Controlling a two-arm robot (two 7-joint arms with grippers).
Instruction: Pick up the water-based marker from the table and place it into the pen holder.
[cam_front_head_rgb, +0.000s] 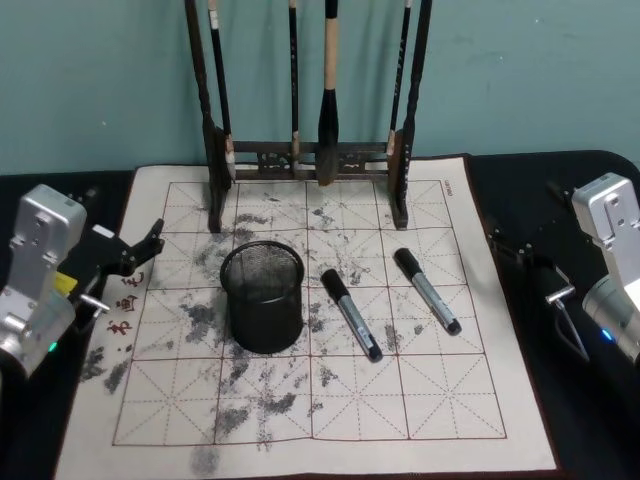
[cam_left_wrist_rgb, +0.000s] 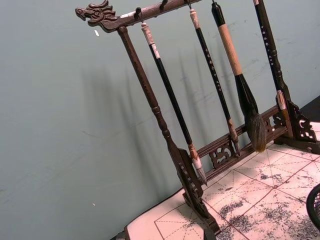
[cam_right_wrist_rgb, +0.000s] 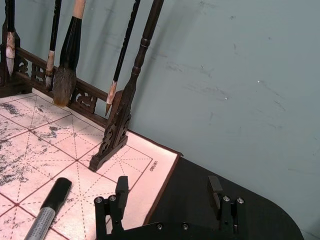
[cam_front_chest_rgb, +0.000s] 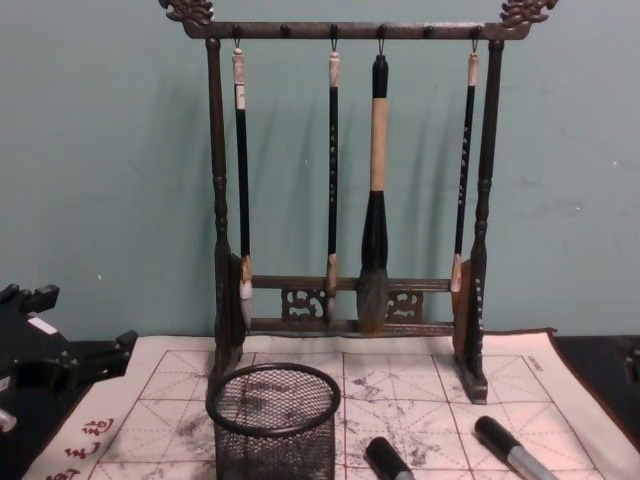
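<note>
- Here, two markers lie flat on the ink-stained grid mat (cam_front_head_rgb: 470, 400), right of centre in the head view, both slanting with their black caps toward the top of the frame.
- The inner marker (cam_front_head_rgb: 350, 314) lies just beside the pen holder (cam_front_head_rgb: 262, 298), apart from it; the outer marker (cam_front_head_rgb: 427, 291) lies farther right.
- The pen holder stands upright, left of centre on the mat.
- The left gripper (cam_front_head_rgb: 140, 252) hangs at the frame's left edge, over the mat's border. It points toward the upper right, its claw released and grasping nothing.
- The right gripper (cam_right_wrist_rgb: 168, 187) is held at the right edge over the black table (cam_front_head_rgb: 590, 170), fingers spread wide and empty.
- The brush rack (cam_front_head_rgb: 310, 160) stands at the top of the mat, with four brushes hanging from it.
</note>
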